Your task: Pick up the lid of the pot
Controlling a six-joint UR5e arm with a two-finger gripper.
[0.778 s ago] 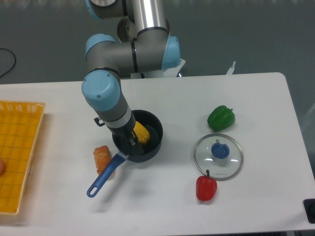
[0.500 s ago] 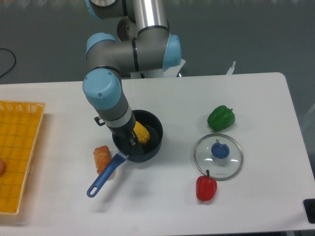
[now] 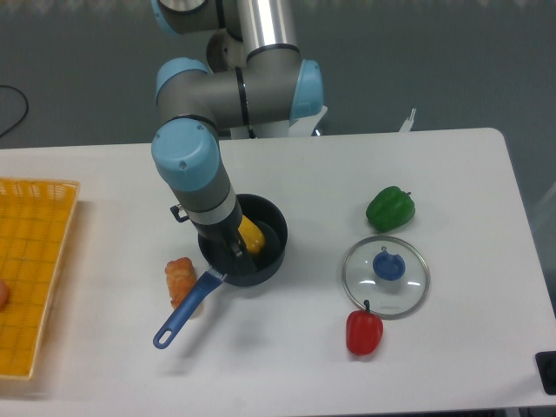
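Blue-knobbed pot lid (image 3: 386,276) lies well apart from the jaws; can't tell if they're spread

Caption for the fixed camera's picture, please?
Robot arm over a black pan, clear blue-knobbed lid on the white table.

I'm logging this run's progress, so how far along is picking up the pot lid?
Nothing looks done yet: the clear lid lies on the table, blue knob up. It isn't gripped: the hand is over the black pan, its fingers too dark to judge. Left, I'd expect: move across to the lid, grip the knob and lift.
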